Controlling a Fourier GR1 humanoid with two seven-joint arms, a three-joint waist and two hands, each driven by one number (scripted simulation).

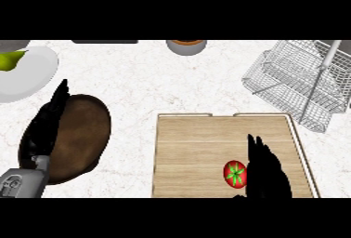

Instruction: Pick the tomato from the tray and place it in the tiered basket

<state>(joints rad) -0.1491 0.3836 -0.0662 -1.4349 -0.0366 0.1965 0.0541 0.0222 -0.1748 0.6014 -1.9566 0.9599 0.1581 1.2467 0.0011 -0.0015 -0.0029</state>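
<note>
A red tomato (234, 174) with a green stem star lies on the wooden tray (198, 144), near the middle of its front part. My right hand (267, 172) stands just to the right of the tomato, fingers straight and pointing away, touching or almost touching its side. The wire tiered basket (302, 81) sits at the back right of the counter, beyond the tray's far right corner. My left hand (47, 125) rests open at the left, over the edge of a brown plate, fingers up.
A brown round plate (82, 135) lies left of the tray. A white plate (31, 76) with a green pear (10, 59) is at the back left. A grey cup (186, 45) stands at the far edge.
</note>
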